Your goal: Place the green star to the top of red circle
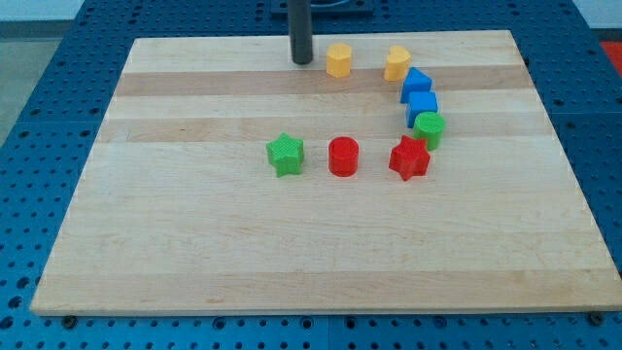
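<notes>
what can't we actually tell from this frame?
- Camera view: the arm is cut off by the view's top edge; only the rod down to my tip shows.
- Two yellow blocks: too small to name exact shapes.
- Two blue blocks overlap; cannot tell if they touch.

straight dark rod (pixel 301 31), round in section, smooth and matt, near black with a faint grey sheen down one side. plain blunt lower end, my tip (pixel 302 62). no visible cables, screws or markings.
</notes>
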